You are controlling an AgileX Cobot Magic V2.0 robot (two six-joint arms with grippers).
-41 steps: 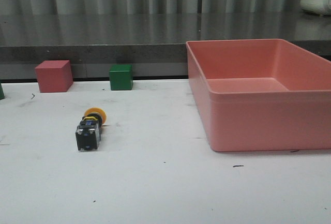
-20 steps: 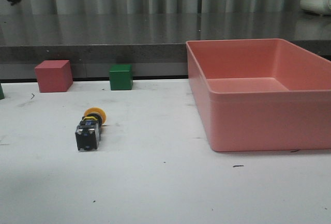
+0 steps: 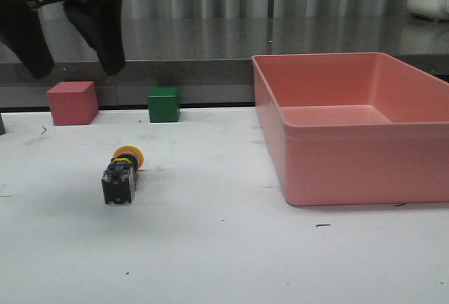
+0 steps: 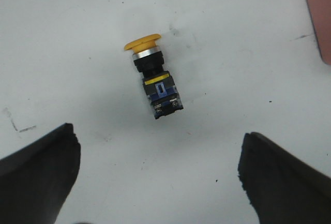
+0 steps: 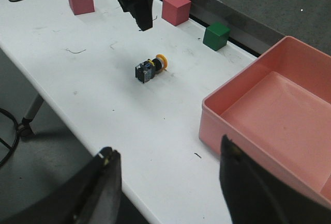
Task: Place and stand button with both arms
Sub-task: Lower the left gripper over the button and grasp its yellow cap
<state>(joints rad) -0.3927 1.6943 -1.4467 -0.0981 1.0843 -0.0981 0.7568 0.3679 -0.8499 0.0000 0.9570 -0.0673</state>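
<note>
The button (image 3: 121, 173) lies on its side on the white counter (image 3: 224, 248), left of centre in the front view. Its yellow mushroom cap (image 3: 129, 154) points to about 12 o'clock, toward the back edge, and its black and clear blocky base (image 3: 118, 188) points to 6 o'clock, toward the camera. Nothing touches it.

At roughly 11 o'clock from the button, well above it, hangs the left tool (image 3: 70, 37). Its two black fingers (image 3: 105, 34) stand spread apart with nothing between them. In the left wrist view the same fingers (image 4: 39, 175) frame the button (image 4: 153, 79) from either side, wide apart and clear of it.

At about 1 o'clock from the button a green cube (image 3: 164, 104) sits near the back edge of the counter; at about 11 o'clock a pink-red cube (image 3: 72, 102) sits near the same edge. The two cubes are apart from each other and well apart from the button. At 3 o'clock a large pink bin (image 3: 393, 170) stands on the counter, well apart from the button.

The right tool (image 5: 170, 193) does not appear in the front view. Its own wrist view shows its two dark fingers (image 5: 106, 182) spread with nothing held, high above the near edge of the counter, with the button (image 5: 150, 69) and the bin (image 5: 248, 110) far beyond them.
</note>
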